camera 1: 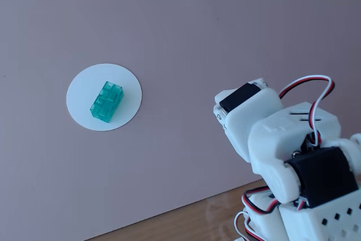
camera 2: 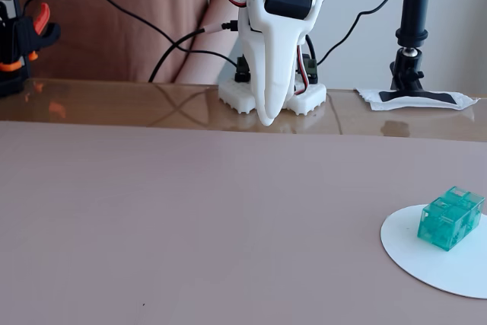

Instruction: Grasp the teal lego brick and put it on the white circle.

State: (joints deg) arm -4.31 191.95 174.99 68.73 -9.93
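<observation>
The teal lego brick (camera 1: 106,101) is sitting on the white circle (camera 1: 79,91), a bit right of centre in the overhead-ish fixed view, with all of its base on the disc, so I'd say the placing part looks done. The circle lies on the pinkish-mauve mat (camera 1: 225,38), left side in that view, right and near in the low fixed view where the brick (camera 2: 450,217) shows again. The gripper (camera 2: 265,116) is well apart from it, tucked back by the arm's base (camera 2: 274,97) at the far edge, hanging tip down with its fingers looking pressed together and nothing between them, though from this angle I can't swear there's no slim gap. What could go wrong from here: not much, unless the arm swings out again and clips the brick, nudging it off the disc or dragging the paper. Hard to see: the low view cuts off the circle's right and near edge, and in the other view the gripper tip is hidden behind the arm's own body (camera 1: 271,134).
</observation>
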